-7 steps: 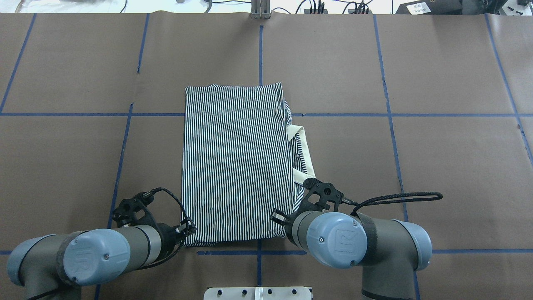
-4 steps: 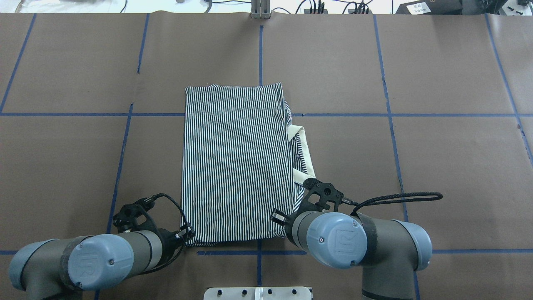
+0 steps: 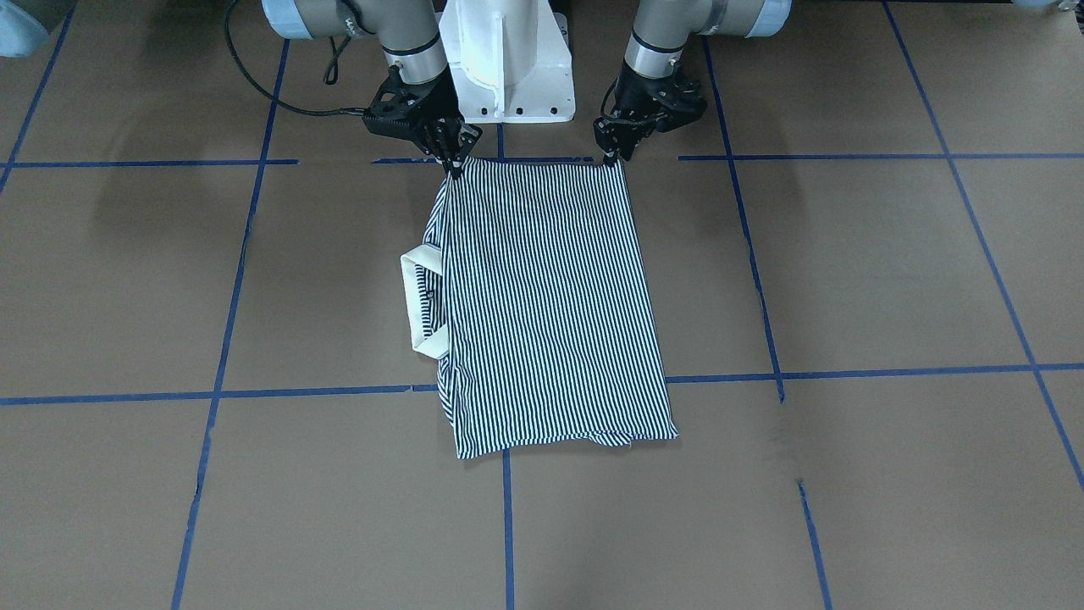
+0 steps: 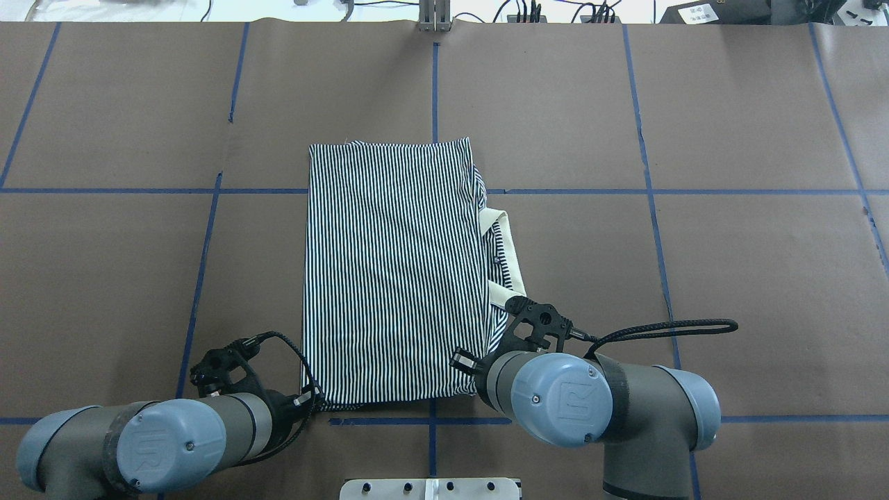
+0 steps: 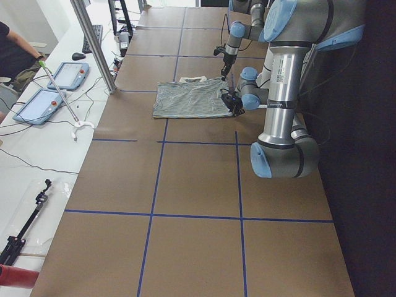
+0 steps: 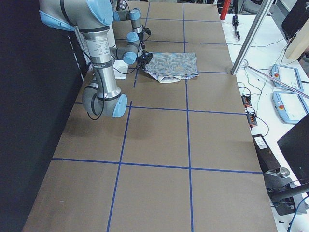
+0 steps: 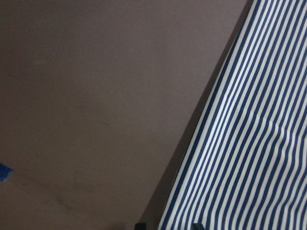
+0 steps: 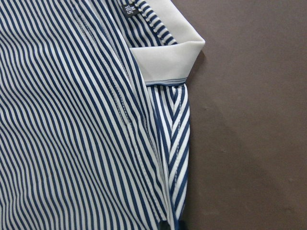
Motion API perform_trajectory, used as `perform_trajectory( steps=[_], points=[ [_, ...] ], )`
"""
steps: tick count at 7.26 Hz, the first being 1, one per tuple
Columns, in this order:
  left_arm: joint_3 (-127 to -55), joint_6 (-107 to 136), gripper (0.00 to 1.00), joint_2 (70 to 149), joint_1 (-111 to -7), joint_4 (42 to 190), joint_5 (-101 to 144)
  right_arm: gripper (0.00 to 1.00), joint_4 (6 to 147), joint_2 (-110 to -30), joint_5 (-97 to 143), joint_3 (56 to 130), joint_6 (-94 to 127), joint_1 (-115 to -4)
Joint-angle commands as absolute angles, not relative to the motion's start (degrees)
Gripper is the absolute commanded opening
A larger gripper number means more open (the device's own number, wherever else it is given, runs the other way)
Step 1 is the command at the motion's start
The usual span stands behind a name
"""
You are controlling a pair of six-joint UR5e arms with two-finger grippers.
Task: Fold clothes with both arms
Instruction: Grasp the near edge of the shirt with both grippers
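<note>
Exterior front-facing view shows what the overhead hides beneath my wrists. My right gripper (image 3: 455, 167) is pinched nearly closed on one near corner of the polo shirt (image 3: 542, 296). My left gripper (image 3: 608, 158) sits at the other corner, jaws slightly apart astride the edge. The shirt lies folded flat on the table (image 3: 847, 254). The wrist views crop my fingertips.

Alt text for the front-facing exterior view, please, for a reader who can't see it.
A striped polo shirt, folded into a long rectangle, lies flat on a brown table. The left gripper and right gripper sit at its two corners nearest the robot; its cream collar sticks out toward the robot's right.
</note>
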State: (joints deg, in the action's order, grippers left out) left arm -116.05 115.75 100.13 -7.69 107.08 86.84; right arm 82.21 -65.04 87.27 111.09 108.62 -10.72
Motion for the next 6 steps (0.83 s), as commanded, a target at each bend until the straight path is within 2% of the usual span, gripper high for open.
perform_trajectory(
  steps=[1,3,4,6],
  points=[
    [-116.02,115.75,0.42,100.11,-7.56,106.70,86.84,0.00,82.18,-65.04,87.28,111.09,108.37,-10.72],
    [-116.02,115.75,0.42,100.19,-7.47,106.70,86.84,0.00,82.18,-65.13,87.28,111.09,108.37,-10.90],
    [-116.02,115.75,0.35,100.11,-7.56,106.61,86.84,0.00,82.18,-65.13,87.28,111.09,108.28,-10.90],
    [-115.93,115.75,0.00,100.46,-7.56,106.61,86.92,0.00,82.18,-65.21,87.28,111.09,108.11,-10.90]
  ],
)
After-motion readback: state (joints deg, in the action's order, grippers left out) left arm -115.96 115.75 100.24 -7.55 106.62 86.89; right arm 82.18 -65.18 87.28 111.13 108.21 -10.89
